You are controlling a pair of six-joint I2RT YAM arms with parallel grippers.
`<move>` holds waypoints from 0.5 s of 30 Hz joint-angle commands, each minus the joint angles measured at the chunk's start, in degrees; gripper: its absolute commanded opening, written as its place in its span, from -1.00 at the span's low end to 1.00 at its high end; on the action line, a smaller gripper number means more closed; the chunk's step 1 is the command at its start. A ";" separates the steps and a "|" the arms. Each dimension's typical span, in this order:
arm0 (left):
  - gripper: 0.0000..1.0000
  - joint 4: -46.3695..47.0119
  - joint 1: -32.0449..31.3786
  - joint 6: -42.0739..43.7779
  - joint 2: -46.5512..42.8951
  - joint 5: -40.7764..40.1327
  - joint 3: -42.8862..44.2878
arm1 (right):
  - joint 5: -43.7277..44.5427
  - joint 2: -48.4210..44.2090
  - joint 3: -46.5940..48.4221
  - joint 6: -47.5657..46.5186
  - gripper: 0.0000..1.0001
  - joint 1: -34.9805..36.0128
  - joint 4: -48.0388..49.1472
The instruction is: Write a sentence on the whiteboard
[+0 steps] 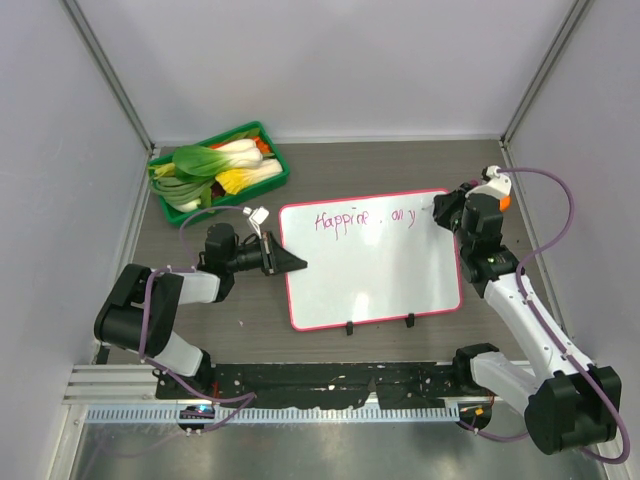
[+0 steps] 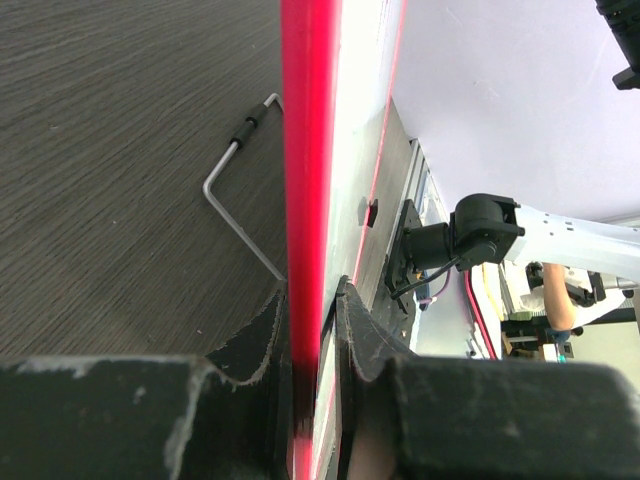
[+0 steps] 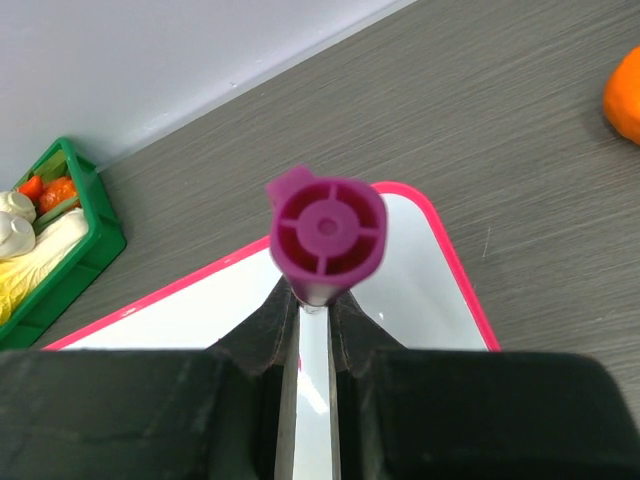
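Your right gripper (image 1: 447, 213), clenched on the marker (image 3: 325, 235), stands at the whiteboard's (image 1: 380, 275) far right corner, just past the end of the sentence (image 1: 365, 219) that runs along the long axis; your left gripper (image 1: 290, 262) pinches its left edge, so bare board lies nearward.

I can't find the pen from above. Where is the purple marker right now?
In the right wrist view, the purple marker is clamped in the right gripper, its rear end facing the camera, above the whiteboard at its far right corner.
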 commanded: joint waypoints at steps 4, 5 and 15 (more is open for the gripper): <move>-1.00 -7.72 -1.04 8.20 1.66 -7.61 -0.67 | -2.74 0.44 2.27 1.70 -0.99 -0.26 5.15; -1.00 -7.81 -1.04 8.20 1.75 -7.70 -0.67 | -2.74 0.97 2.27 1.53 -0.99 -0.26 5.15; -1.00 -7.81 -1.13 8.20 1.66 -7.70 -0.76 | -2.12 1.24 1.40 1.26 -0.99 -0.35 4.36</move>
